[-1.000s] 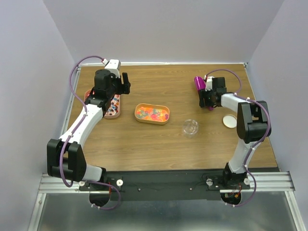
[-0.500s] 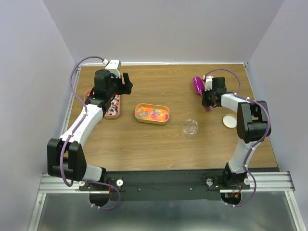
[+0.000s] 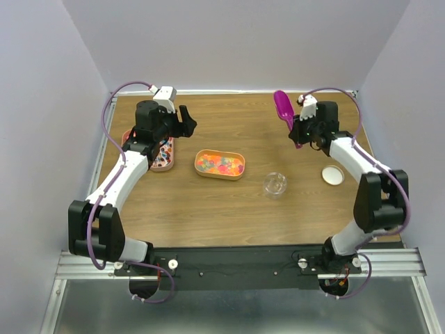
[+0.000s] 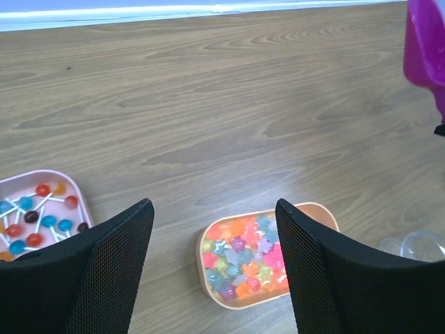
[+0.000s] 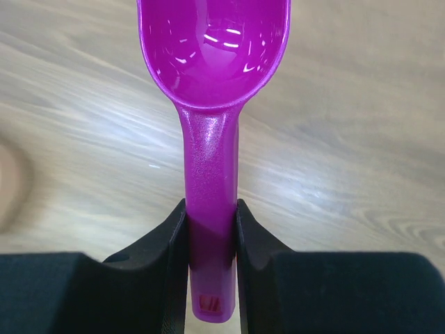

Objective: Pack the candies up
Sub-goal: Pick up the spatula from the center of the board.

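While my right pincer [image 5: 211, 223] pinches the handle of the magenta plastic scoop [image 5: 212, 62], the scoop's bowl points toward the far side of the wooden table [image 3: 229, 125]. My left pincer [image 4: 212, 209] stands spread, gripping nothing, and hovers by the pink tray of lollipops [image 4: 17, 189] at the table's left. The small multicoloured candies [image 3: 220, 164] lie heaped in the oblong peach-coloured tray [image 3: 197, 165] at mid-table. Just right of that tray I see a clear round jar [image 3: 274, 184], and nearer the right arm a white round lid [image 3: 332, 175].
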